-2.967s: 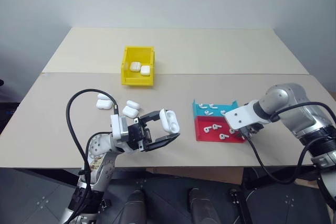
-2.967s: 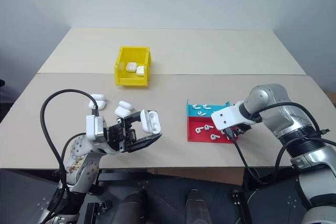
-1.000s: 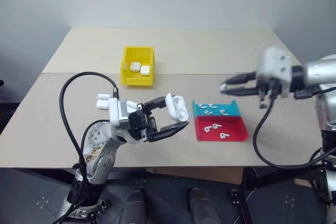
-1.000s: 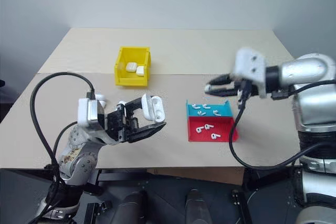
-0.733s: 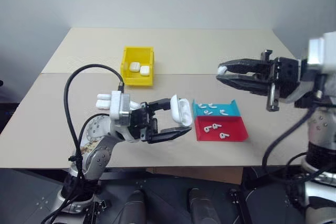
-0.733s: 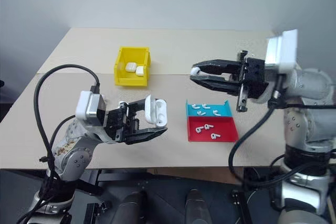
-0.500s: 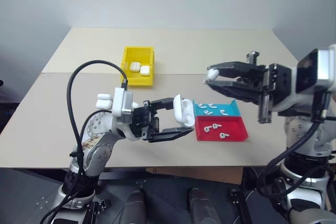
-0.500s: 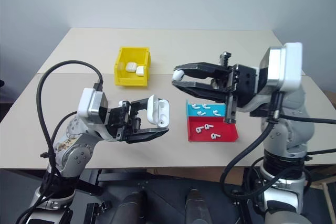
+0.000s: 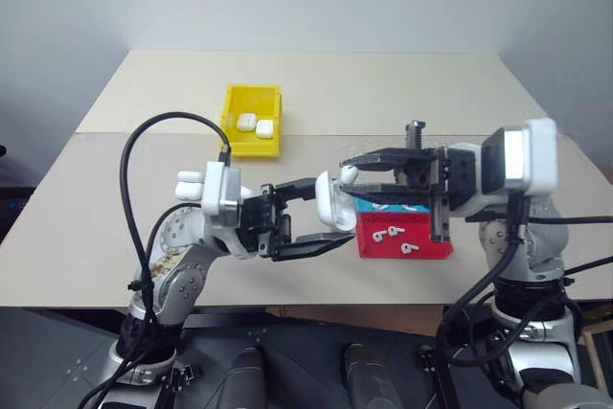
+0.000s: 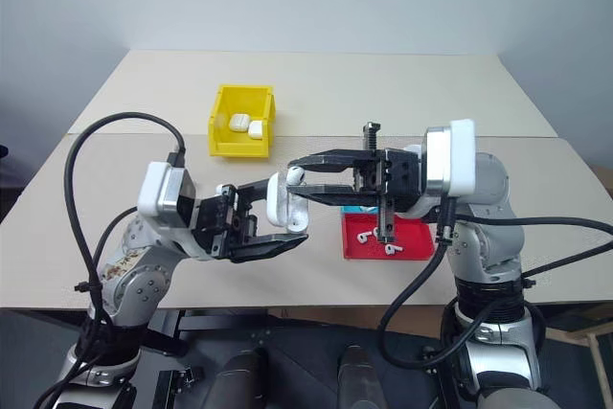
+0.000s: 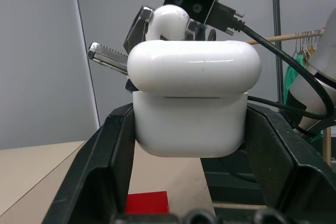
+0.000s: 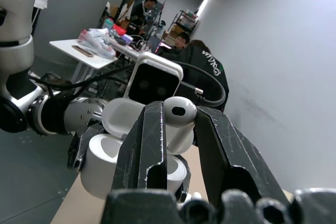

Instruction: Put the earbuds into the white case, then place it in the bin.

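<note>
2 grippers meeting above the near middle of the bench. Left gripper pinching the white case between its black fingers, lid hinged open, raised off the bench surface. Right gripper reaching in from the right, fingers pressed onto 1 of the earbuds, its rounded head sticking out at the fingertips, just above the open mouth of the case. Whether the stem already touches the case: cannot tell.

Just right of the held case, a shallow red tray with 3 loose earbuds lying in it; a blue tray touching its far side, mostly hidden behind the right gripper.

Far left of the grippers, the bin, bright yellow, open top, with 2 closed white cases side by side inside it. More spare cases on the bench near the left arm, partly hidden behind it; exact count not readable.

From the left wrist view, case seated squarely between both black fingers, lid upright behind the base, earbud head showing above the lid. From the right wrist view, the open case just beyond the fingertips, and 3 people at a table in the room behind.
</note>
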